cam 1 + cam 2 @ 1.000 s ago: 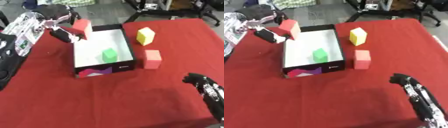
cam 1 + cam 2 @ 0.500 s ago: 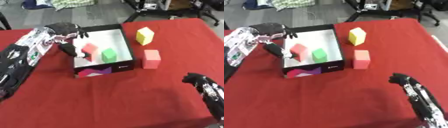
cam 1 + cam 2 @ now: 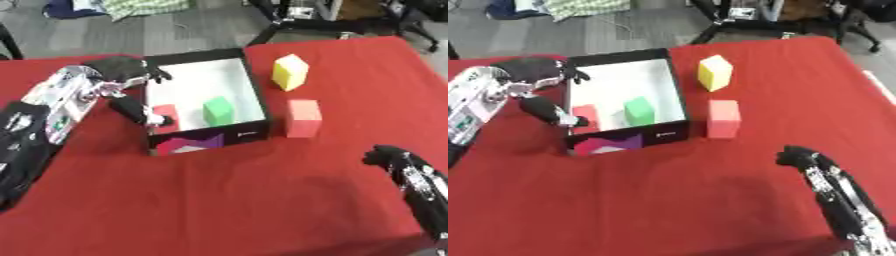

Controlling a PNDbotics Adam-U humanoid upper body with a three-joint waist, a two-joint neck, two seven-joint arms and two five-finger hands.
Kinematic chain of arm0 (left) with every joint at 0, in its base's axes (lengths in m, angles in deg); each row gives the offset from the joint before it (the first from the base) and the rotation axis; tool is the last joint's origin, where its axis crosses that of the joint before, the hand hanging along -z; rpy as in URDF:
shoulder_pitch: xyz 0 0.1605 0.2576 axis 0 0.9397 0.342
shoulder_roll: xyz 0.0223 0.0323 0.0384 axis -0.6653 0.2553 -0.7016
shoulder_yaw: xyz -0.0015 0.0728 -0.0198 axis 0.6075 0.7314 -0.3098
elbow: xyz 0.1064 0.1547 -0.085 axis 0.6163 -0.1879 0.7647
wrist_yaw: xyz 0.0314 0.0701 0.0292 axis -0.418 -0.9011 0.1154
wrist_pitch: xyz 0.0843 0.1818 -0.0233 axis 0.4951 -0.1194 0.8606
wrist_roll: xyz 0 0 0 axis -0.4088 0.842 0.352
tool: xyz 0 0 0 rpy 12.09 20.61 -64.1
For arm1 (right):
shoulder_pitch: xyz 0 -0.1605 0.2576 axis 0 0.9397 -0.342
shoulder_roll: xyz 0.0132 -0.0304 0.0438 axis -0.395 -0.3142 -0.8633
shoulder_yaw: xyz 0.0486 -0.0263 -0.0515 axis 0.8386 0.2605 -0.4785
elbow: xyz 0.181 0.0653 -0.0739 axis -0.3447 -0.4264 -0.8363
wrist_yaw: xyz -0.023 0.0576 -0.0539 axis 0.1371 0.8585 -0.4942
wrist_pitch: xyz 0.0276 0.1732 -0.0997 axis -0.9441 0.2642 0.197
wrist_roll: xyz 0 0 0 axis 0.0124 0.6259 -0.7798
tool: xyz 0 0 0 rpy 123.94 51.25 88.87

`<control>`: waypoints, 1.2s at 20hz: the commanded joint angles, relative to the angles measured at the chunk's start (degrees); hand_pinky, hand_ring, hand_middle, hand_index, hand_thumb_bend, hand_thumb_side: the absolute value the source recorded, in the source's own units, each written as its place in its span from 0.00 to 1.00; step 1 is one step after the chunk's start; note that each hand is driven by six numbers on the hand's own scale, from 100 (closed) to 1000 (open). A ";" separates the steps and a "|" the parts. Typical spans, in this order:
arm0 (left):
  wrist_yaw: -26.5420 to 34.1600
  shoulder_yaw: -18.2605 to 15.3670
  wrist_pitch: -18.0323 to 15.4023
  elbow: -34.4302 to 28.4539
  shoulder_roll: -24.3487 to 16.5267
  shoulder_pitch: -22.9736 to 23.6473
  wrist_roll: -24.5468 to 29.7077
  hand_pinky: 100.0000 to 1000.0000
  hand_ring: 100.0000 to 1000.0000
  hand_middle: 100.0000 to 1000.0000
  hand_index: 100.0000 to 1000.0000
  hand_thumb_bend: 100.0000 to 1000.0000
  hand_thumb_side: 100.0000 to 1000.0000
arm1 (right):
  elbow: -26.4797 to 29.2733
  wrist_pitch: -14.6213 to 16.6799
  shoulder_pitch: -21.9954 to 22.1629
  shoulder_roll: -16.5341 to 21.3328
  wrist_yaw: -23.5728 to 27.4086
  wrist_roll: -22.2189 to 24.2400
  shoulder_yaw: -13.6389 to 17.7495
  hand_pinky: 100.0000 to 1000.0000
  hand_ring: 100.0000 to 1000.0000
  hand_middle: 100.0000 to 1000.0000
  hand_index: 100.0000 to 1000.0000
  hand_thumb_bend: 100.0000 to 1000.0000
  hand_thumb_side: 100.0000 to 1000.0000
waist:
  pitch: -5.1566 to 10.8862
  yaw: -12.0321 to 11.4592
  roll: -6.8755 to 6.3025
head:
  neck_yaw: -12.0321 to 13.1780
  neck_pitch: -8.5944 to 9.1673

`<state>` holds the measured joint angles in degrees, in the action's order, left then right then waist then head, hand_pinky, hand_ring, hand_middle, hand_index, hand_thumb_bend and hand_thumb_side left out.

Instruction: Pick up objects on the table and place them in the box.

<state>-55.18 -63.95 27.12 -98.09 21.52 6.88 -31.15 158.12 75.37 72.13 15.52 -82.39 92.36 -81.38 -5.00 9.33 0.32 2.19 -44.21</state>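
**Left hand lets go at the box wall**

The left hand, fingers spread, hovers over the box at upper left; the red block lies inside beside the green block. Withdrawing carelessly, the thumb could snag the wall and drag the box. The pink block and yellow block wait on the table. The right hand idles at lower right, fingers unclear.

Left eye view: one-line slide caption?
Left robot hand open at the box holding red and green blocks.

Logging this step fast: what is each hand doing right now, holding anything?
Left hand: open at the box's left wall, holding nothing; the red block lies inside.
Right hand: low right over the table, empty; fingers cannot be told.
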 commanded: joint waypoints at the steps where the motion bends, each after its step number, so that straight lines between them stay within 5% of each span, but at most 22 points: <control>1: 6.59 -4.49 4.09 -7.74 -4.25 1.52 -4.38 0.75 0.57 0.66 0.91 0.34 0.74 | 0.51 0.63 -1.51 1.88 -0.42 -0.24 0.71 1.00 0.77 0.70 0.79 0.00 0.67 | 1.07 -0.43 -0.21 | -0.36 0.10; 4: 16.12 -8.41 7.09 -14.13 -5.77 5.65 -8.91 0.77 0.54 0.63 0.89 0.30 0.74 | 0.28 1.25 -3.93 3.04 -0.75 -0.66 1.11 1.00 0.77 0.70 0.80 0.00 0.69 | 1.09 -1.18 -0.17 | -0.78 0.10; 5: 19.53 -9.86 7.81 -16.10 -6.08 7.19 -10.66 0.77 0.54 0.62 0.89 0.29 0.74 | 0.14 1.55 -5.02 3.66 -0.87 -0.79 1.21 1.00 0.77 0.70 0.80 0.00 0.58 | 1.08 -1.46 -0.15 | -0.90 0.10; 12: 36.04 -17.78 10.23 -26.82 -4.61 19.04 -21.44 0.76 0.50 0.58 0.87 0.25 0.74 | -2.95 5.23 -15.37 10.61 -2.54 -1.58 1.18 0.98 0.77 0.71 0.81 0.00 0.40 | 1.06 -3.57 0.03 | -2.05 0.10; 19: 38.54 -21.81 10.94 -29.88 2.54 29.88 -25.54 0.76 0.49 0.57 0.86 0.22 0.78 | -13.04 11.88 -26.98 19.69 -4.14 1.52 -3.20 0.98 0.84 0.79 0.88 0.00 0.36 | 1.06 -5.39 0.14 | -3.83 0.10; 24: 38.29 -22.65 11.26 -28.71 8.05 33.61 -26.13 0.76 0.49 0.56 0.86 0.21 0.80 | -21.68 19.65 -34.29 23.17 -5.98 10.08 -7.89 1.00 0.96 0.91 0.96 0.00 0.54 | 1.02 -5.97 0.23 | -5.56 0.75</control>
<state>-16.82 -85.72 38.34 -126.31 29.36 40.81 -56.90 137.98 93.21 38.97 36.18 -87.73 100.57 -88.65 -5.00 3.42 0.34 -2.83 -44.10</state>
